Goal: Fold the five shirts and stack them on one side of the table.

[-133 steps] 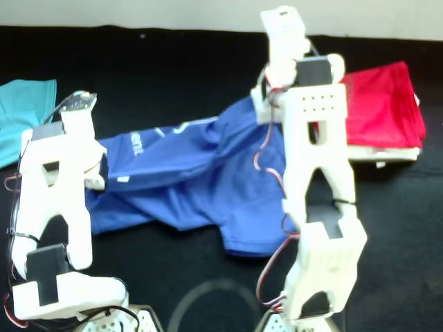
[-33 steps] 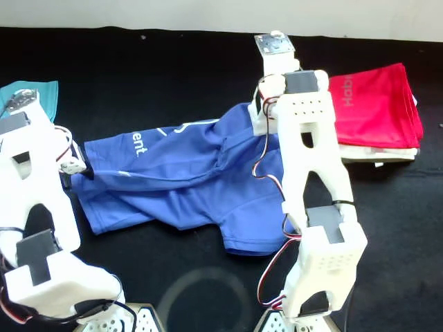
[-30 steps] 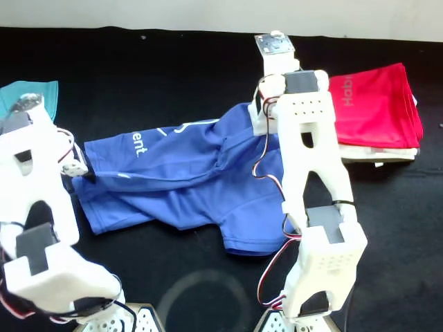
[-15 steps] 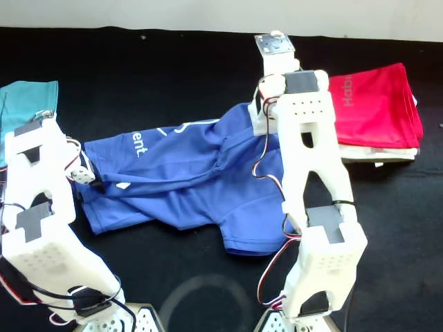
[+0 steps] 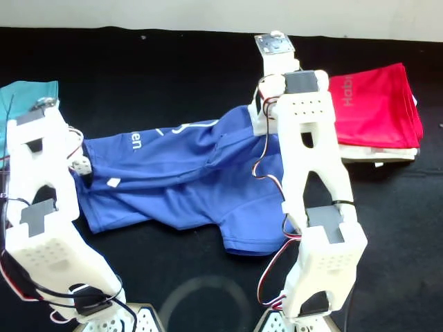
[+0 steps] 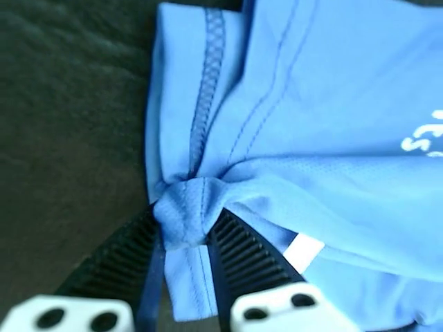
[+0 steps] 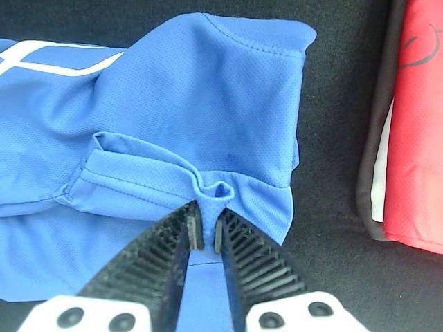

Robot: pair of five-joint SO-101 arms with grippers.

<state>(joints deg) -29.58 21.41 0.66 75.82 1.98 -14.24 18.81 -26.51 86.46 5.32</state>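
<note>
Hem of blue shirt (image 5: 187,173) pinched in left gripper (image 6: 185,228), left edge of table (image 5: 138,69); right gripper (image 7: 205,232) clamps fold beside red shirt (image 5: 377,104).

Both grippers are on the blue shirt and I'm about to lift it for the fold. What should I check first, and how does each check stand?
1. Left gripper hold on the blue shirt: ok; a bunched hem is clamped in it.
2. Right gripper hold: ok, but thin; it has only a small pucker of cloth at its tips.
3. Blue shirt lying flat: not ok; it is creased, with a fold running across the middle.
4. Gap to the folded red shirt: ok; bare table shows between it and the blue edge.
5. Teal shirt free of the left arm: cannot tell; the arm overlaps it in the high view.
</note>
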